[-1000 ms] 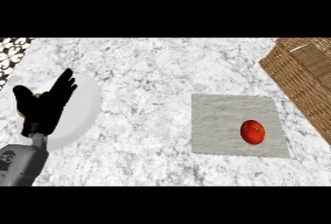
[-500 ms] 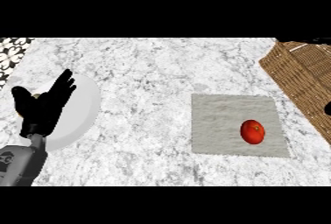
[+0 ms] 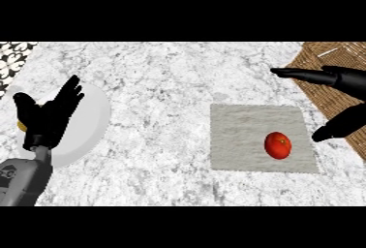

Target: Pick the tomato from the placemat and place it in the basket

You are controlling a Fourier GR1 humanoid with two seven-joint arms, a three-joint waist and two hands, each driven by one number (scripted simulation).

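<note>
Now the tomato [image 3: 278, 145] lies just left of the open right hand [image 3: 343, 97].

A round red tomato [image 3: 278, 145] lies on the grey placemat [image 3: 243, 140], lower right; the brown basket [image 3: 325, 63] sits upper right.

Kitchen counter. Marble top [image 3: 164, 87], white with grey veins, fills the view. Grey placemat [image 3: 243, 131] right of centre with a tomato [image 3: 278, 145] on it. White plate [image 3: 89, 121] at left. Wicker basket [image 3: 322, 72] far right. Patterned tile [image 3: 14, 58] at far left corner.
</note>
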